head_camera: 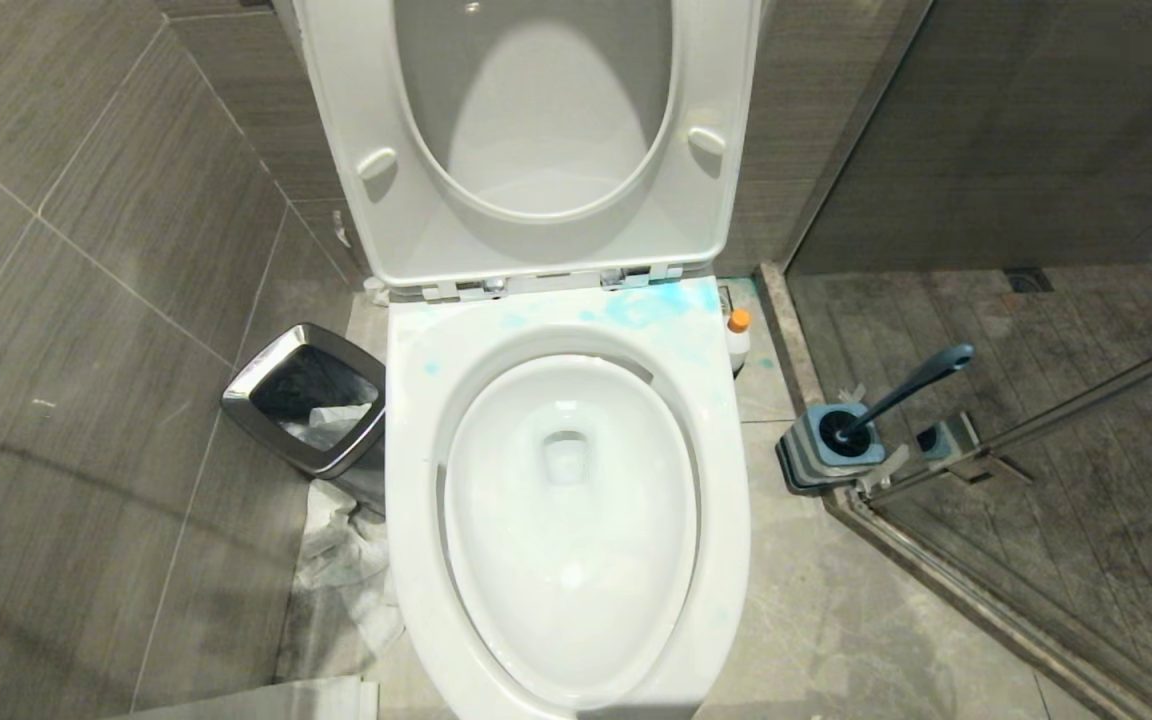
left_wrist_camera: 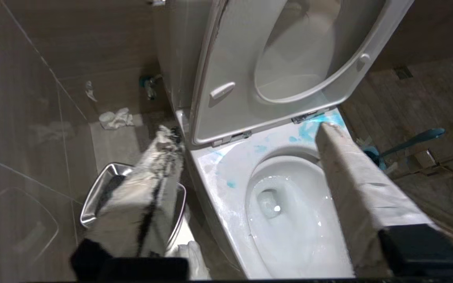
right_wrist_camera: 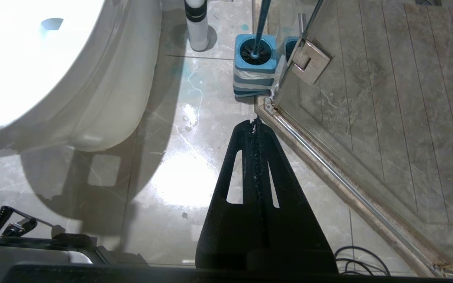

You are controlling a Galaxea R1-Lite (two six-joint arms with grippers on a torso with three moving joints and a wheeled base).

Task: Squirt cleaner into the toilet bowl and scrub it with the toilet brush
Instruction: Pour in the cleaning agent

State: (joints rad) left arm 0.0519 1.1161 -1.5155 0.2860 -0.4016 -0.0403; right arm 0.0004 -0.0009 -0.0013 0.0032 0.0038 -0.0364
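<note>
The left gripper (left_wrist_camera: 246,131) hangs short of the toilet bowl (head_camera: 416,500), fingers spread wide and empty. The right gripper (right_wrist_camera: 256,124) points floorward, pressed closed, holding nothing. The toilet brush (head_camera: 911,388) stands in its stand (head_camera: 816,465) at the bowl's three o'clock; cleaner (head_camera: 651,305) smears the rim at one o'clock.

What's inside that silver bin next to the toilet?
The silver bin holds a dark liner with a pale crumpled piece, probably paper, lying in it. Anything beneath that, and the bin's bottom, is hidden. More crumpled white material lies on the floor beside the toilet bowl.

Blue cleaner (head_camera: 651,305) smears white toilet bowl (head_camera: 416,520) rim; toilet brush (head_camera: 901,392) stands apart.
</note>
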